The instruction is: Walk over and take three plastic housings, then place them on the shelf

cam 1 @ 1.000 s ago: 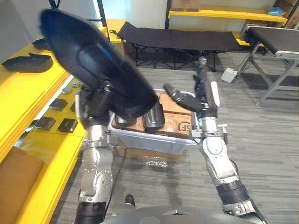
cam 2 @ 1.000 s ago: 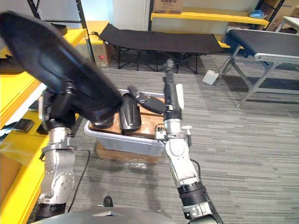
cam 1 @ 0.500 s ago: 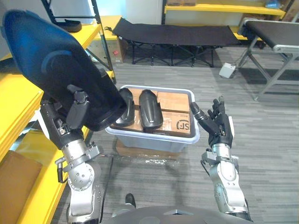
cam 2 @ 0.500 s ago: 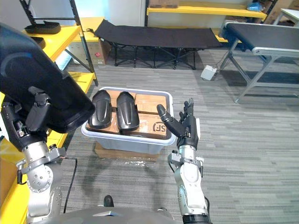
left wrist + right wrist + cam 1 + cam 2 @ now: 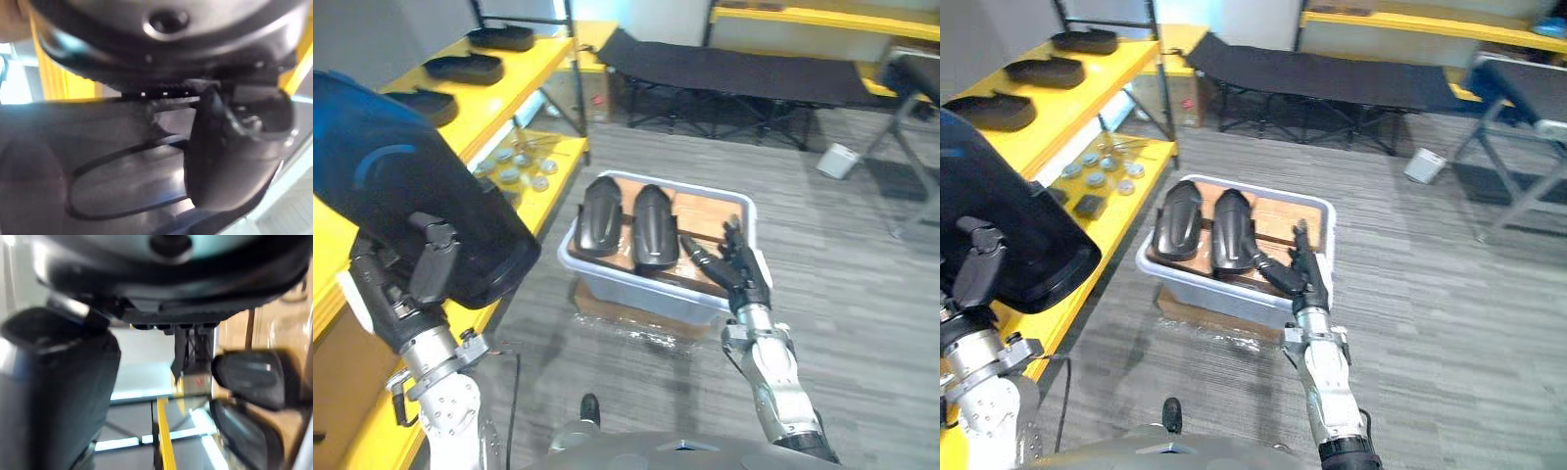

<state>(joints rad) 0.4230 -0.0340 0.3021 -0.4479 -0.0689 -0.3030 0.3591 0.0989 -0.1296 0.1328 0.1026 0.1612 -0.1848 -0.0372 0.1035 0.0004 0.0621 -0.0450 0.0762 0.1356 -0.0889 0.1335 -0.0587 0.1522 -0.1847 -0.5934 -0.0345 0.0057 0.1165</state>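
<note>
Right hand (image 5: 742,277) nearer bin (image 5: 636,296); housing (image 5: 401,186) aslant

Black folding cot (image 5: 1351,86) across grey carpet (image 5: 1449,294), white box (image 5: 1423,164) beside

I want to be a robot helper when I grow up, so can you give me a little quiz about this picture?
1. True or false: the left hand is curled round a big black housing.
2. How many black housings lie in the grey bin?
3. The right hand is: A) open, by the bin; B) shut on a housing; C) resting on a yellow shelf.
Key: 1 true; 2 two; 3 A.
</note>
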